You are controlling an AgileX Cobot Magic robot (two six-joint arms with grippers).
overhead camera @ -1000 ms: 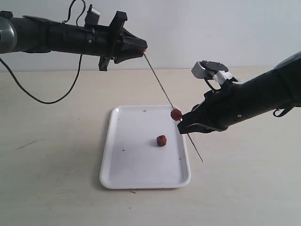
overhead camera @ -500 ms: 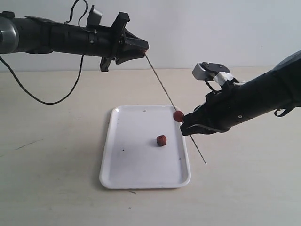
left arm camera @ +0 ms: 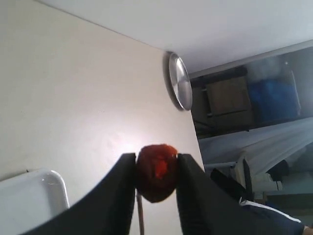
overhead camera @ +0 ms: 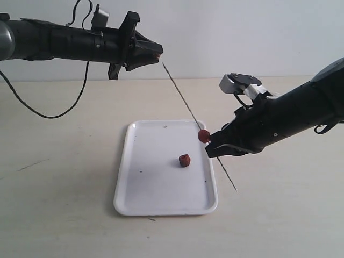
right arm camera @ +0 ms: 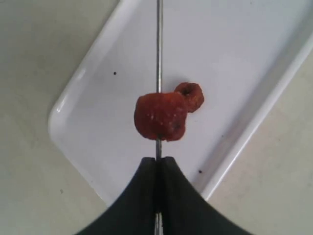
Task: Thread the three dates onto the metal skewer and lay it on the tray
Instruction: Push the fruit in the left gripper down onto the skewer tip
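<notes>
Pushing the wrinkled red-brown date (left arm camera: 156, 172) clamped in the left hand (overhead camera: 157, 55) off-axis onto the thin grey metal skewer (overhead camera: 183, 98), pinched by the right hand (overhead camera: 209, 149) at 5 o'clock, risks deflecting it.

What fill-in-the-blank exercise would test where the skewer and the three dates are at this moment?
The right gripper is shut on the metal ____.
The left gripper is shut on a ____.
The number of dates already threaded is ____.
The loose date lies on the white ____.
Missing words: skewer; date; one; tray.
</notes>
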